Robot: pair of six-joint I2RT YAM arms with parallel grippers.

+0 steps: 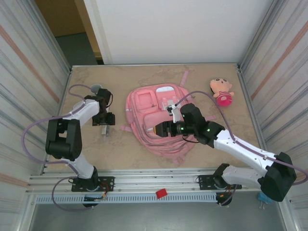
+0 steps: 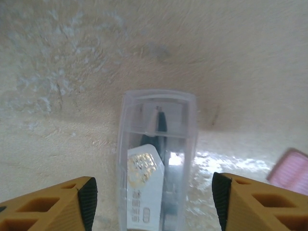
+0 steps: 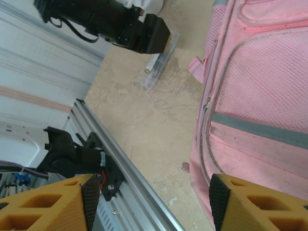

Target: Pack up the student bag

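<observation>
- Centrally on the marbled beige counter (image 1: 91, 151) lies the student bag (image 1: 144, 103), front up: pink fabric, mesh panel, grey strip, zipped pockets.
- Left hand (image 2: 153, 198) stands wide, astride a clear, round-cornered plastic case (image 2: 156, 154); the contents are hard to make out.
- Right hand (image 3: 150, 202) is spread wide above the bag, gripping nothing.
- Right arm (image 1: 240, 147) hides part of the bag.
</observation>
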